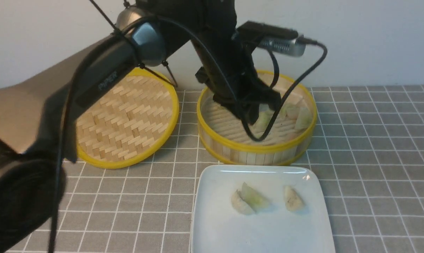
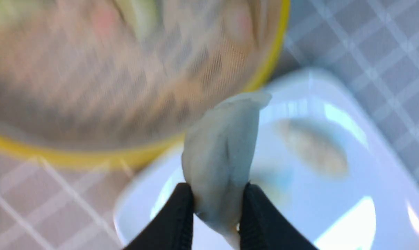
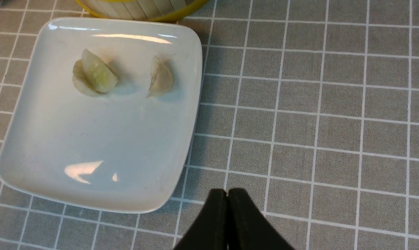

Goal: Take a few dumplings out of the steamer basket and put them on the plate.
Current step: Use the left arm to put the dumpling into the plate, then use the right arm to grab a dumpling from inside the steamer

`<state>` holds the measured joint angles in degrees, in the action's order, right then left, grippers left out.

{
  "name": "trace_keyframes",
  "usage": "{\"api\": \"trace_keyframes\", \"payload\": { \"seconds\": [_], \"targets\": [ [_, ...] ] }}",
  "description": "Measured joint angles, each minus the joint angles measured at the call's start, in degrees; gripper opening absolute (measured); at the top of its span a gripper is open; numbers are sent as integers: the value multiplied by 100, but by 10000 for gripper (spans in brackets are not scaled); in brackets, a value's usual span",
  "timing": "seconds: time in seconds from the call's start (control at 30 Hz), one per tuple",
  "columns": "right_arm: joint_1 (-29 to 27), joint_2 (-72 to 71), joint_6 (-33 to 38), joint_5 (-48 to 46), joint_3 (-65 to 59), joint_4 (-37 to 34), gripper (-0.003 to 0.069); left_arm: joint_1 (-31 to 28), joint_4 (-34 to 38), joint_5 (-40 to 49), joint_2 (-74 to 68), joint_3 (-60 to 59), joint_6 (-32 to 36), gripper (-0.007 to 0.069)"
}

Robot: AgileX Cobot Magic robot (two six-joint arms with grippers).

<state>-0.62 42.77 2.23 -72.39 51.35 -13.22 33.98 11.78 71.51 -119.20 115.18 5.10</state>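
Three pale crescent dumplings (image 1: 254, 201) on glossy white square plate (image 1: 233, 232); left fingers (image 2: 176, 218) grip a fourth dumpling (image 2: 223, 149) over bamboo steamer basket (image 1: 254, 149). Next: carry to plate, release. Right fingers (image 3: 214, 222) clenched, empty.

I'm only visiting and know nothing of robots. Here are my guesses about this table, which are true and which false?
1. The left tool grips a dumpling. True.
2. The plate is bare. False: three dumplings lie on it.
3. The right tool stands wide open. False: it is shut and holds nothing.
4. The woven lid lies on the cloth beside the steamer basket. True.
5. The steamer basket holds more dumplings. True.
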Motion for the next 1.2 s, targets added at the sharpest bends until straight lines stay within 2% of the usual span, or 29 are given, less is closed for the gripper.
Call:
{"api": "trace_keyframes", "payload": {
  "seconds": [0.1, 0.27, 0.4, 0.63, 0.7, 0.8, 0.9, 1.0, 1.07, 1.1, 1.13, 1.2],
  "targets": [
    [0, 0, 6, 6, 0, 0, -10, 21, 45, -5, 722, -1472, 99, 146],
    [0, 0, 102, 50, 0, -5, -10, 21, 120, -6, 1224, -2895, 190, 146],
    [0, 0, 231, 94, 0, -134, -10, 34, 303, -102, 1169, -3299, 341, 146],
    [0, 0, 445, 225, 0, -381, -10, 320, 596, -183, 953, -3323, 900, 164],
    [0, 0, 451, 284, 0, -387, -10, 390, 630, -249, 913, -3323, 983, 205],
    [0, 97, 462, 468, 19, -459, -10, 416, 651, -294, 887, -3323, 1022, 343],
    [0, 385, 467, 555, 91, -696, -10, 416, 645, -283, 887, -3267, 1022, 440],
    [0, 868, 588, 559, 296, -1042, -10, 416, 598, -268, 887, -3087, 992, 470],
    [37, 1562, 787, 559, 734, -1393, -10, 394, 479, -268, 919, -2852, 865, 422],
    [131, 2084, 916, 570, 1076, -1533, -10, 355, 406, -268, 1004, -2799, 759, 349],
    [148, 2084, 916, 570, 1129, -1547, -10, 348, 380, -268, 1022, -2791, 717, 337],
    [418, 2885, 1006, 643, 1805, -1588, -10, 232, 253, -256, 1294, -2797, 521, 155]
  ]
}}
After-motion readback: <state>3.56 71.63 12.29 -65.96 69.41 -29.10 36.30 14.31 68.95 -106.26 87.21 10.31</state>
